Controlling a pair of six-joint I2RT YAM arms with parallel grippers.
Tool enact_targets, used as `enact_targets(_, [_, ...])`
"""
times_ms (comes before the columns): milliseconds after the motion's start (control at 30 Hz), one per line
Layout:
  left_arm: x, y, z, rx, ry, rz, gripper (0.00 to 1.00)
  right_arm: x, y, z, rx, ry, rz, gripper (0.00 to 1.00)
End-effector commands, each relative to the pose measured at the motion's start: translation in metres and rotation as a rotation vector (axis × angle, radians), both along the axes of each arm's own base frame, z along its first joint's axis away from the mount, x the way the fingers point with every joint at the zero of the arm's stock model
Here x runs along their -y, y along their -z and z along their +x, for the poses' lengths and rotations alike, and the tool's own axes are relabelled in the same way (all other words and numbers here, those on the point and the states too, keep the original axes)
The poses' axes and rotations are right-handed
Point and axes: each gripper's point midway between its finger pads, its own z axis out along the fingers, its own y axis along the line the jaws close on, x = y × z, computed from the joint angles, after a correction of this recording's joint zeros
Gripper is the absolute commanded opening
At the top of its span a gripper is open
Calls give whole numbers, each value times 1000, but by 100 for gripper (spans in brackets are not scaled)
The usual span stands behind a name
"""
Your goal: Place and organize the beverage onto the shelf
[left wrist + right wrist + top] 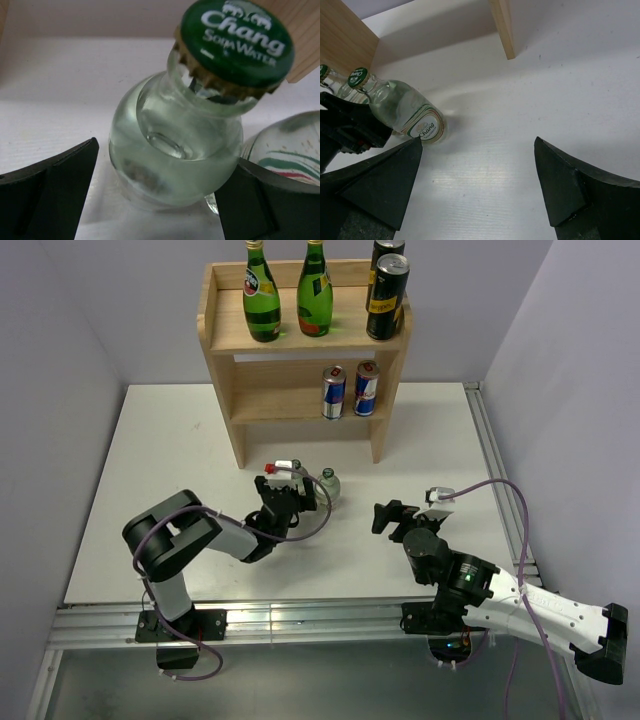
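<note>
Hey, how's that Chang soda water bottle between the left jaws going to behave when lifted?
The Chang soda water bottle looks like clear glass, full of liquid: probably heavy for its size and breakable. Its smooth, rounded body may slip between the open left gripper's jaws. If pushed, it could tip against the second bottle beside it.

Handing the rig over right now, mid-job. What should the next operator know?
Left gripper: open, straddling a clear soda bottle on the table, not clamped.
Right gripper: open, empty.
Done: two green bottles and two black cans on the shelf's top tier, two slim cans below.
Left: that soda bottle and a second bottle beside it.
</note>
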Motion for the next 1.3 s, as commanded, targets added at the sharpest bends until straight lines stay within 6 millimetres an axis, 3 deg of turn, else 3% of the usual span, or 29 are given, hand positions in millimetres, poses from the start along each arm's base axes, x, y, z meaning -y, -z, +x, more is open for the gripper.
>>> enact_targets(0, [9,-19,17,54,1,-52,95,-1,-7,2,21,15,29,100])
enact_targets(333, [0,-8,33,42,-41,-25,76,0,-7,2,23,16,30,100])
enact_targets(533, [-5,-5,39,40,-54,-6,49,0,-8,2,25,16,34,100])
enact_targets(567, [-6,-6,39,42,-58,-5,34,0,-7,2,24,14,33,100])
enact_targets(733, [-14,-15,36,48,-83,-2,3,0,-7,2,24,15,34,99])
enact_targets(1067, [-31,-31,30,58,-127,11,0,1,-8,1,28,16,39,99])
enact_targets(1267, [-34,-54,29,86,-132,3,0,1,-8,1,30,18,41,99])
